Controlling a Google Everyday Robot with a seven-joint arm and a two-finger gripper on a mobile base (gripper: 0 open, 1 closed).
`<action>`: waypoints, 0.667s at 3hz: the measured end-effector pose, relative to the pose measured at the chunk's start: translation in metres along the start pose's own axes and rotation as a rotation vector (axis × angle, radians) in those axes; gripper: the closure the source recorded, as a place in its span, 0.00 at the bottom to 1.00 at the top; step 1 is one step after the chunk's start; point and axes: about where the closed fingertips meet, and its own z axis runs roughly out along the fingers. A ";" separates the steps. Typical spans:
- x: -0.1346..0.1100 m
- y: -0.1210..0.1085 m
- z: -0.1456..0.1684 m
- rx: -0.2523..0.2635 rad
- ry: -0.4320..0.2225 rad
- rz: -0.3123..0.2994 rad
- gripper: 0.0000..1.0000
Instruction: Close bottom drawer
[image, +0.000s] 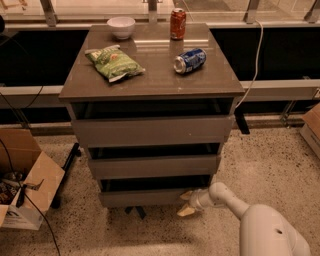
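You are looking at a smooth, glossy white arm (232, 201), a slim tube that widens into a bulky rounded white shell (265, 225) with one small dark dot. Its two-finger gripper (186, 203), by the right end of the flat grey bottom drawer (142, 197), has pale yellowish wedge-shaped fingers (187, 194) set apart below a white wrist collar.

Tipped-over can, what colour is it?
The can is blue, camera view; the end effector sits by the bottom drawer.
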 end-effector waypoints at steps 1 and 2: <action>0.000 0.001 0.001 -0.002 0.000 0.000 0.00; 0.000 0.001 0.001 -0.002 0.000 0.000 0.00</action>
